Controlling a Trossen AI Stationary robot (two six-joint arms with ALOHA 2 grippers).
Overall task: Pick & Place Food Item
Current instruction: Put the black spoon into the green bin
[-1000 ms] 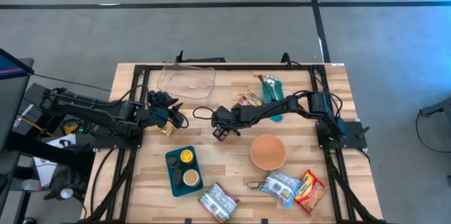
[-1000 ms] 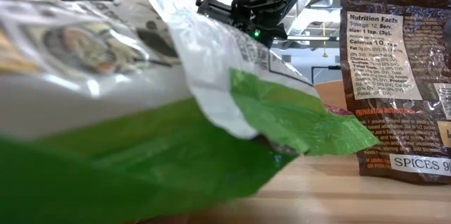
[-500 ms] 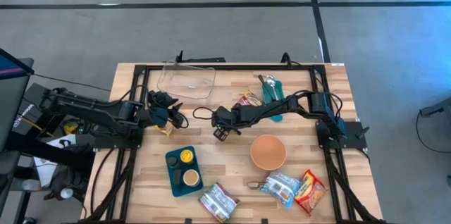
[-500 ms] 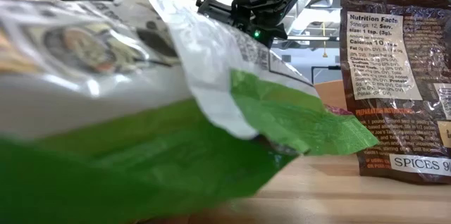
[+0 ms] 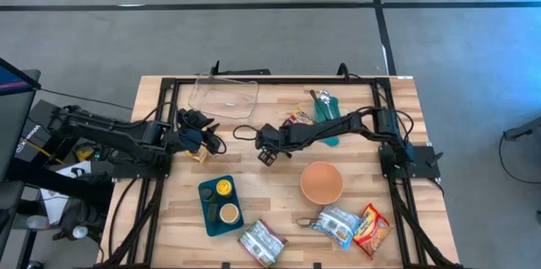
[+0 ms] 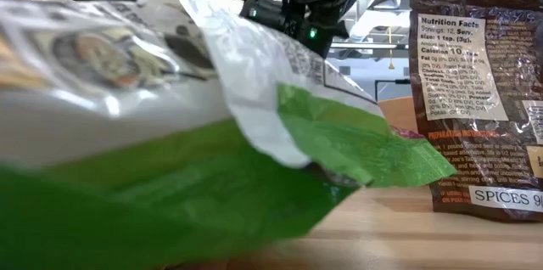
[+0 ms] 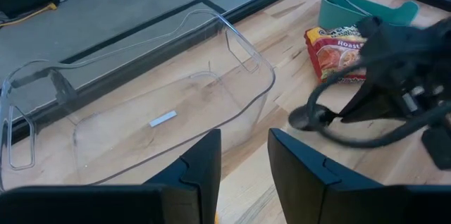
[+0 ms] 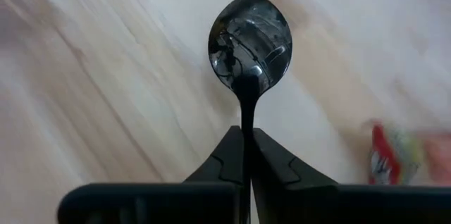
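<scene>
Now | right hand (image 8: 246, 143) pinched on spoon (image 8: 249, 41) | left hand (image 7: 243, 157) parted, empty

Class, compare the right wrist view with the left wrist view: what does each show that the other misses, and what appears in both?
Only the right wrist view shows the right gripper shut on the spoon handle. Only the left wrist view shows the clear container, the teal holder and the left gripper. Both show the spoon, the wooden table and a red noodle packet.

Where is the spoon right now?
The spoon is pinched in the right hand, above the table's middle in the high view, between the clear container and orange bowl.
</scene>
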